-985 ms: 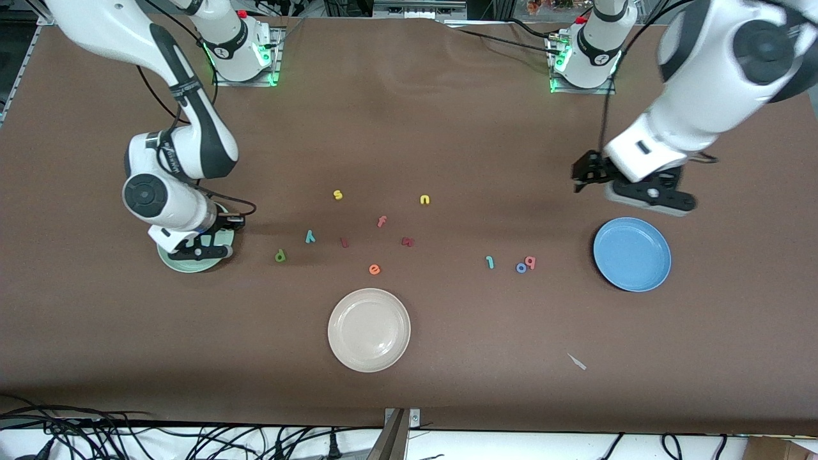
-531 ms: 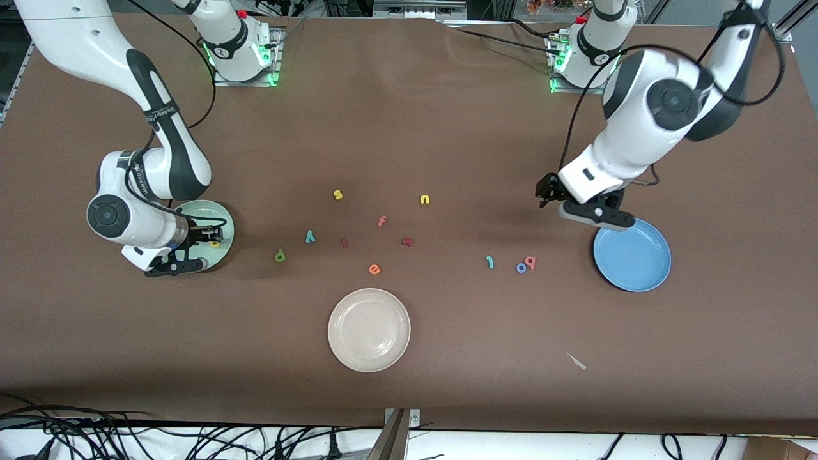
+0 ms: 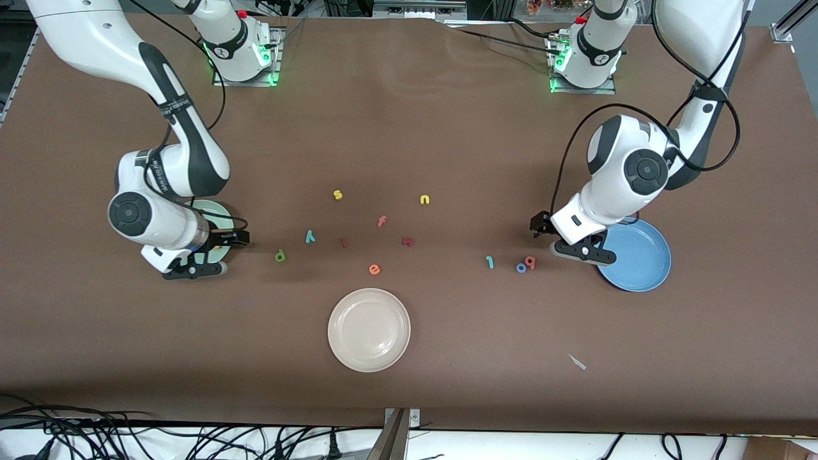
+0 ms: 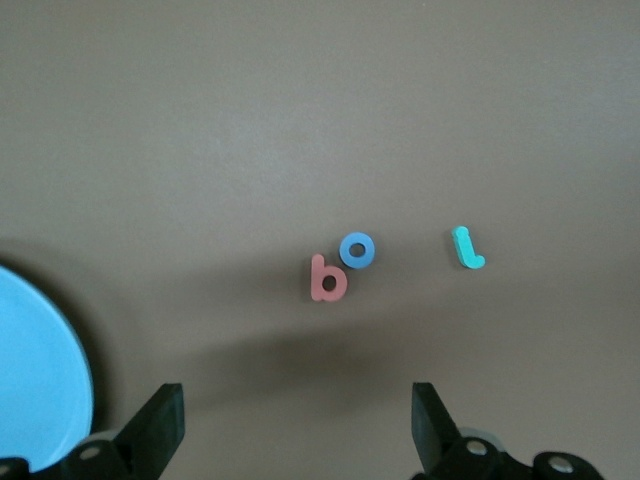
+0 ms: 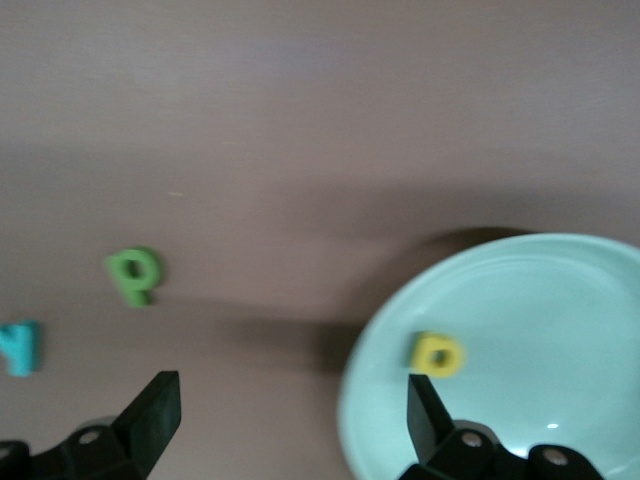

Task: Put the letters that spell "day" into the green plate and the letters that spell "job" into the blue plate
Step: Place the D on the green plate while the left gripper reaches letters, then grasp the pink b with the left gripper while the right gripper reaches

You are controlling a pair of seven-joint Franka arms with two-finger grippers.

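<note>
The right gripper (image 3: 220, 250) is hanging open over the green plate's (image 3: 211, 207) edge; the left gripper (image 3: 565, 239) is gaping beside the blue plate (image 3: 639, 259).

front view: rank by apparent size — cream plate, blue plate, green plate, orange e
1. cream plate, largest.
2. blue plate, partly covered by the left gripper.
3. green plate, mostly hidden under the right arm, so its rank against blue is unsure.
4. orange e, smallest.

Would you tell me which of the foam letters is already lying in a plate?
The yellow "a": it alone lies in the green plate. Every other letter lies on the bare table, and the blue plate and the cream plate hold none.
</note>
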